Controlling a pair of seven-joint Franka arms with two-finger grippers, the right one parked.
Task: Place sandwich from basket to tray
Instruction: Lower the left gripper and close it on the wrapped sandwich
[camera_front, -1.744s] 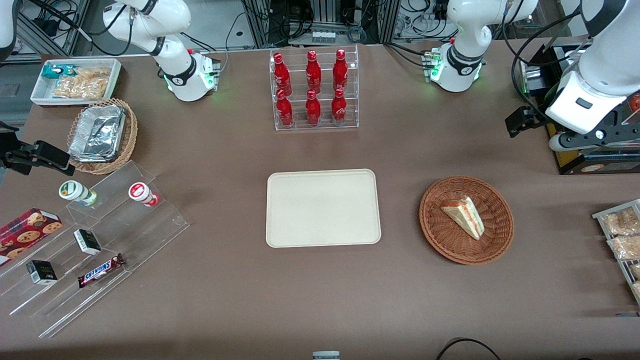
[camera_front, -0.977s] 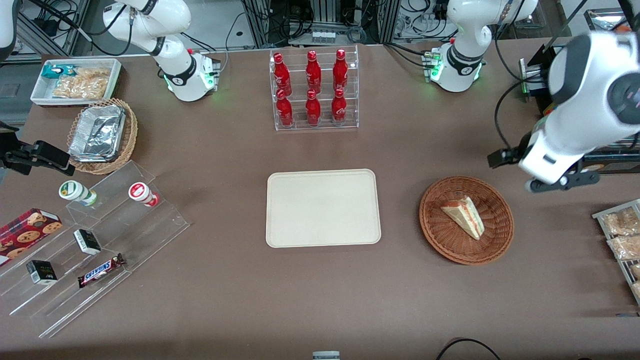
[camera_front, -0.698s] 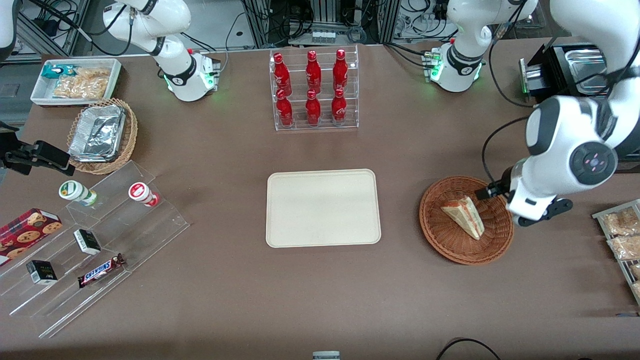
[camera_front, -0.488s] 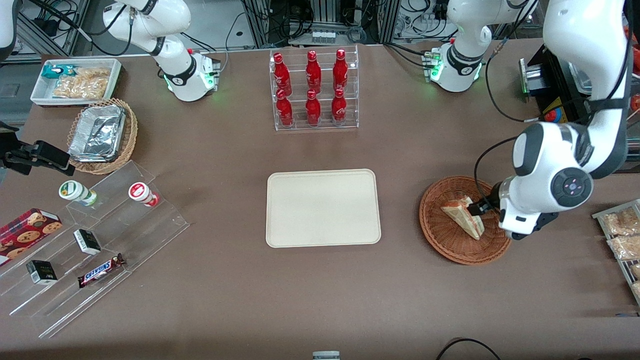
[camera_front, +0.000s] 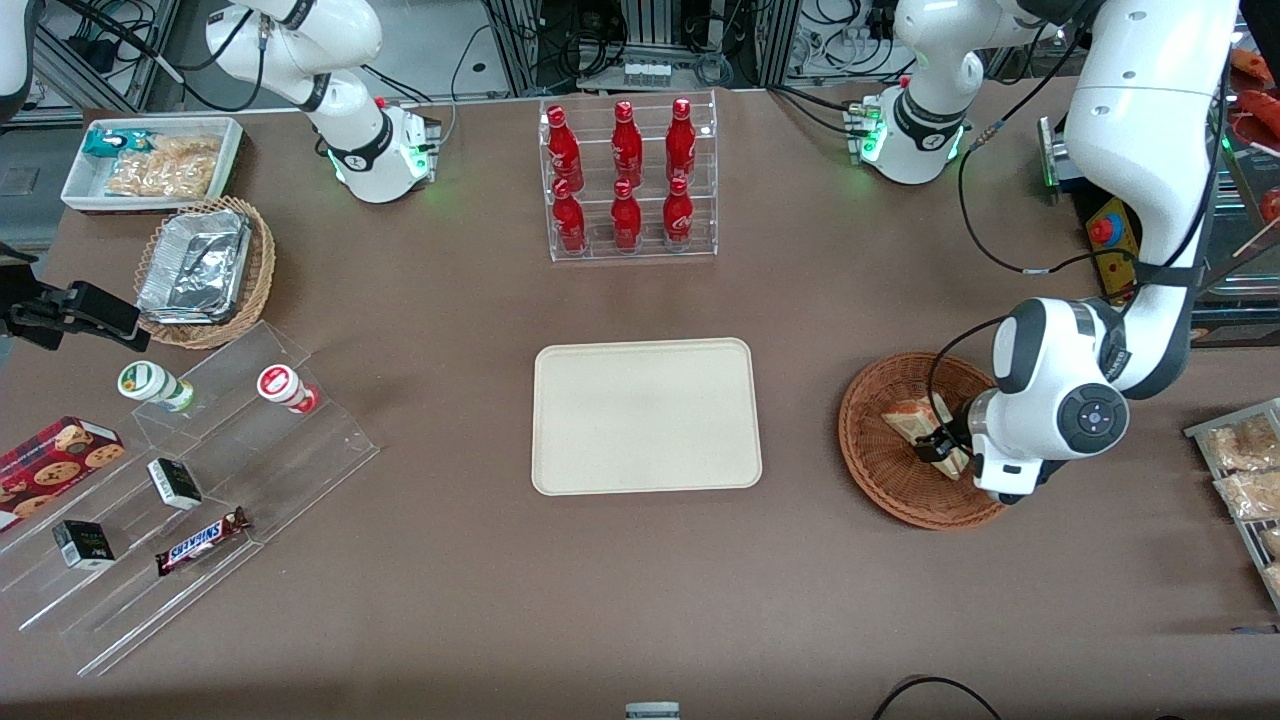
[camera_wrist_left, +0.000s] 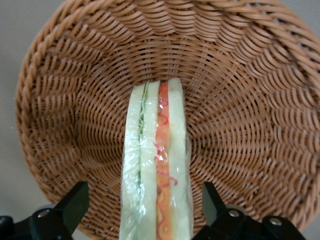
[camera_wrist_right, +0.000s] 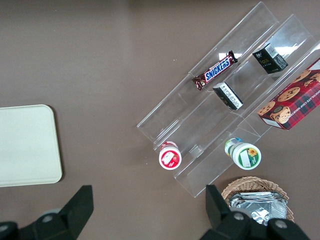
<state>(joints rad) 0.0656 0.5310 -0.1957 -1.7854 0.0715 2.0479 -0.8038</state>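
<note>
My jaws hang spread apart above the basket (camera_wrist_left: 240, 100), one finger (camera_wrist_left: 75, 202) on each side of the sandwich (camera_wrist_left: 157, 175), neither touching it. The sandwich lies between them on the weave. The tray (camera_front: 646, 415) sits well apart on the worktop (camera_front: 640, 580).

Basket (camera_wrist_left: 240, 90): woven wicker, reddish-brown, ribbed and rough, with a slight sheen on the strands; sandwich (camera_wrist_left: 156, 170): soft pale bread under clear glossy plastic film that wrinkles and catches light; gripper (camera_wrist_left: 145, 210), over the basket with a finger on each side of the sandwich and not touching it: fingers (camera_wrist_left: 75, 202) of matt black plastic; arm shell (camera_front: 1140, 140): smooth glossy white plastic; tray (camera_front: 646, 416): cream, matt, smooth; surface (camera_front: 640, 580): brown, matt, cloth-like; bottle rack (camera_front: 628, 180): clear glossy acrylic.
</note>
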